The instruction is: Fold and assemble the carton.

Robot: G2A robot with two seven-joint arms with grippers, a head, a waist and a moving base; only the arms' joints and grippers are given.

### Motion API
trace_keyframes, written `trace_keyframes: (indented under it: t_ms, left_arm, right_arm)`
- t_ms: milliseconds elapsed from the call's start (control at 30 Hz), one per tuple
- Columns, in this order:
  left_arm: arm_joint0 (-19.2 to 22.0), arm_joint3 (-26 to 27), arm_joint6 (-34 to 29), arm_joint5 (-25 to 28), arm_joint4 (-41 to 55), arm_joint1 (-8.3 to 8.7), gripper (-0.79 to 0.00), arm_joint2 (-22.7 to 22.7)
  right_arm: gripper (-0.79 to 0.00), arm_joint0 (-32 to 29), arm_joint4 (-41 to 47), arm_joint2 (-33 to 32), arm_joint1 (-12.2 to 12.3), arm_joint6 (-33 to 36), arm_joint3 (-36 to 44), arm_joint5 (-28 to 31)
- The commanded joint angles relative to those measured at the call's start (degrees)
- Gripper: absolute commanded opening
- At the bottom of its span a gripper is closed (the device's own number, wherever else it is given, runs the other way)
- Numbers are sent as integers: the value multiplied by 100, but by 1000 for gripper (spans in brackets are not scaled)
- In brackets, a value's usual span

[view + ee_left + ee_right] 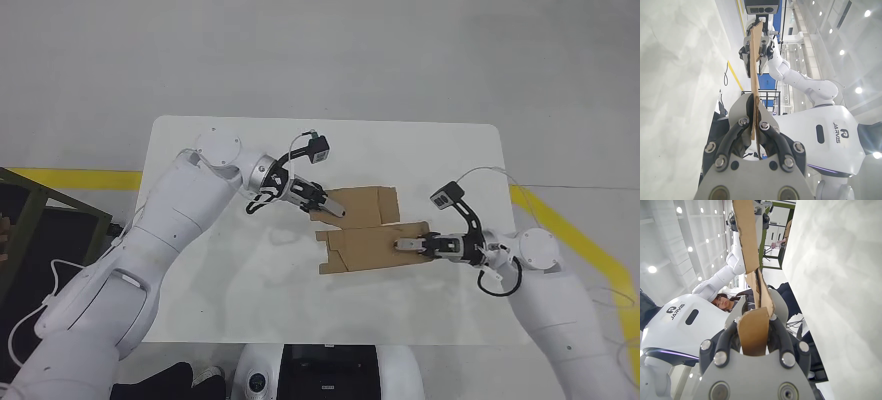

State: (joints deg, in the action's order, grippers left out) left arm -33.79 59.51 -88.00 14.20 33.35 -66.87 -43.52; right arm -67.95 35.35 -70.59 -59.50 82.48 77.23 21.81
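Flat brown cardboard carton [360, 228] over white table's [220, 290] middle; pinched at opposite ends by fully closed left gripper [335, 208] and partly open right gripper [403, 243]; outline from above, parted layers edge-on from right wrist.

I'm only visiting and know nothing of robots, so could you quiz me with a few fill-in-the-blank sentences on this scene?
The carton is ____ in colour.
The left gripper and right gripper make ____ grippers holding it.
Beneath it stands a ____ table.
Missing: brown; two; white.
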Motion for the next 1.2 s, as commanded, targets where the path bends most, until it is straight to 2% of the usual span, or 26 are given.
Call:
trace_keyframes:
  t_ms: [0,167,300,333,367,400,433,467,933,1167]
  left_arm:
    - [3,-4,0,12,13,-1,-785,9]
    - [19,-31,0,44,43,-9,-785,18]
    - [32,-33,0,62,67,-14,-785,25]
    - [34,-34,0,65,73,-15,-757,28]
    - [35,-35,0,68,80,-16,-637,31]
    - [35,-37,0,73,90,-16,-437,32]
    - [33,-40,0,84,111,-16,-169,29]
    - [29,-43,0,89,130,-15,0,26]
    - [-139,-109,0,168,602,108,0,-381]
    - [-239,-123,0,152,877,105,0,-473]
  right_arm:
    - [-674,5,21,23,12,-4,4,4]
    - [-785,35,42,73,45,-21,0,21]
    - [-785,43,89,88,72,-43,-12,43]
    - [-785,42,102,91,79,-51,-15,51]
    - [-785,42,109,97,85,-56,-14,56]
    - [-785,41,120,100,90,-65,-17,64]
    - [-785,41,128,106,96,-72,-18,71]
    - [-785,41,141,109,101,-83,-24,83]
    - [-785,63,-15,32,145,-519,-253,518]
    - [-785,108,-240,150,111,-839,-269,541]
